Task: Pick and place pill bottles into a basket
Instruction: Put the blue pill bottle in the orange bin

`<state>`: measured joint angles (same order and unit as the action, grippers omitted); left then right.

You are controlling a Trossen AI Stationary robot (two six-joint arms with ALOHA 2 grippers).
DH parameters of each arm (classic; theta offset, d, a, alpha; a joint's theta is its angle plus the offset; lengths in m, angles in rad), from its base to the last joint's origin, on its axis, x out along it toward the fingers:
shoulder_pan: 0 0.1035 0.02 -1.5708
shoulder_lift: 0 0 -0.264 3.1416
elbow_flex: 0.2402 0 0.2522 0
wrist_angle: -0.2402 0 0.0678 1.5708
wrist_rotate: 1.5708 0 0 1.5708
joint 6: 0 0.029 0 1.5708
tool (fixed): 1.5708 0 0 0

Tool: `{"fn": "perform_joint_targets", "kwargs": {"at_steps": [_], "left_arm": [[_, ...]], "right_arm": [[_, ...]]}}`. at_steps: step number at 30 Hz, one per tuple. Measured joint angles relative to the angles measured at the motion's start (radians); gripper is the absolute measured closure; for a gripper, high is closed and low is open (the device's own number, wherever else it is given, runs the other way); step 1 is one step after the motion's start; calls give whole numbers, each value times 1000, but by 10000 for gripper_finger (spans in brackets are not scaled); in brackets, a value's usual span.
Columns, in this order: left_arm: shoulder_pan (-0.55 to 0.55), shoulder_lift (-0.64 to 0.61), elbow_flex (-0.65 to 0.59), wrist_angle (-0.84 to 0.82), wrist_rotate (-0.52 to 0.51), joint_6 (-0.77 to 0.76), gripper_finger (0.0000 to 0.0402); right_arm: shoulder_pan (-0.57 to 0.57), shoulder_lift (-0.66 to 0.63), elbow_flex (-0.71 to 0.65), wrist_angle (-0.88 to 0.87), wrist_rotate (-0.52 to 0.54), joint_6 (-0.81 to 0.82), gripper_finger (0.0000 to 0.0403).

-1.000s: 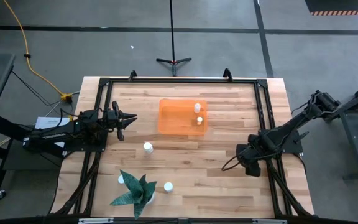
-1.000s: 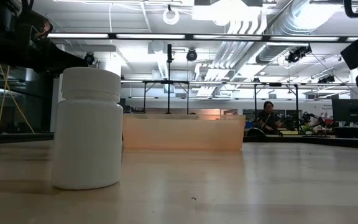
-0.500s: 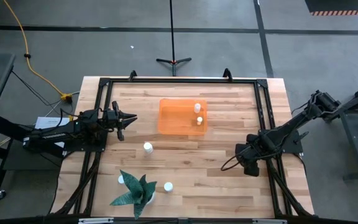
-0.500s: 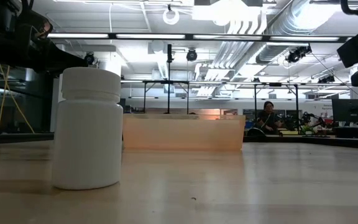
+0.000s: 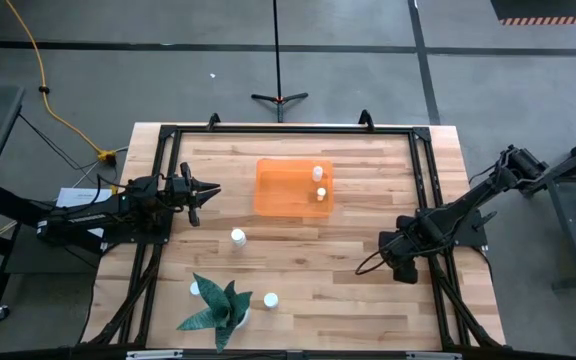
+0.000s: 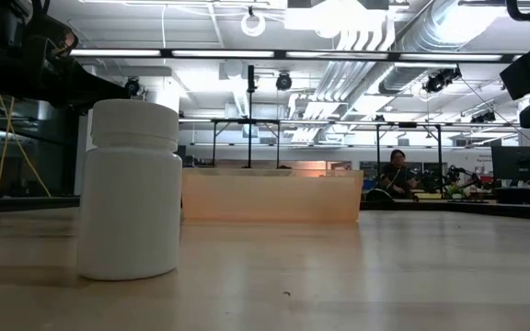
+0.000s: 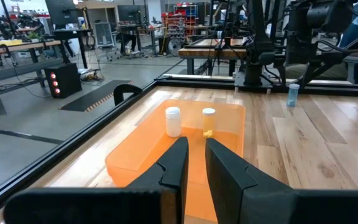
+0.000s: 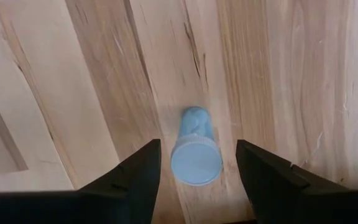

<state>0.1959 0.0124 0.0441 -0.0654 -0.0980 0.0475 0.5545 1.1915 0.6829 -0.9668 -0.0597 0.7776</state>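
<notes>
The orange basket lies at the table's far middle with one white and one clear pill bottle standing in it; they also show in the left wrist view. More bottles stand on the table: one at the middle and one near the front, which shows large in the low view. My right gripper is open and points down, a finger on either side of one standing bottle without touching it. My left gripper is slightly open and empty, level, left of the basket.
A green spiky plant in a white pot stands at the front left, with a bottle beside it. A black frame runs around the table's edges. Bare wood lies between the basket and the right gripper.
</notes>
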Motion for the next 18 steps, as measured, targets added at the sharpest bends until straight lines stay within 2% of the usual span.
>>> {"fn": "perform_joint_targets", "kwargs": {"at_steps": [18], "left_arm": [[0, 0, 0, 0, 0, 0, 309]], "right_arm": [[0, 0, 0, 0, 0, 0, 260]]}}
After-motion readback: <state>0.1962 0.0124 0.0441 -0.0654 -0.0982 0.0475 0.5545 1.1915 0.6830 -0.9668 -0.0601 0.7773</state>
